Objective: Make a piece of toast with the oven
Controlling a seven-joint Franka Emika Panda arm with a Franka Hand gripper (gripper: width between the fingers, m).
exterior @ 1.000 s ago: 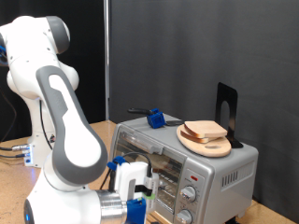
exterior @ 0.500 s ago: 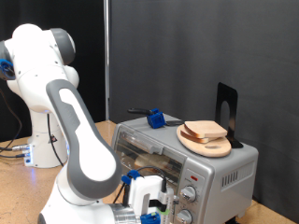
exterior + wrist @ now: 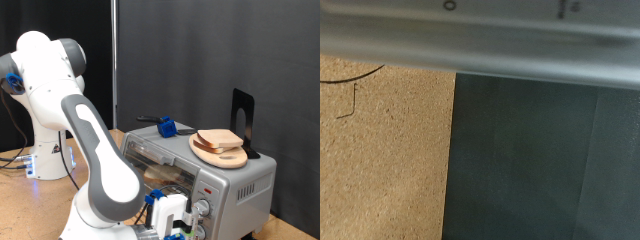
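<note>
The silver oven point(image 3: 235, 182) stands on the wooden table at the exterior view's lower right, its glass door facing the arm. A tan shape shows behind the glass. Two slices of toast point(image 3: 220, 137) lie stacked on a round wooden plate point(image 3: 228, 157) on the oven's roof. My gripper point(image 3: 170, 218) hangs low in front of the oven, just beside its round knobs point(image 3: 203, 208), and its fingers are hidden. In the wrist view a blurred silver band of the oven point(image 3: 480, 45) runs across the frame, and no fingers show.
A blue tool with a black handle point(image 3: 165, 127) and a black upright stand point(image 3: 243, 120) also sit on the oven's roof. The wrist view shows the wooden table point(image 3: 380, 150) meeting a dark surface point(image 3: 540, 160). A black curtain hangs behind.
My hand has moved down and toward the exterior view's right along the oven front, ending next to the knobs. The toast and plate have not moved.
</note>
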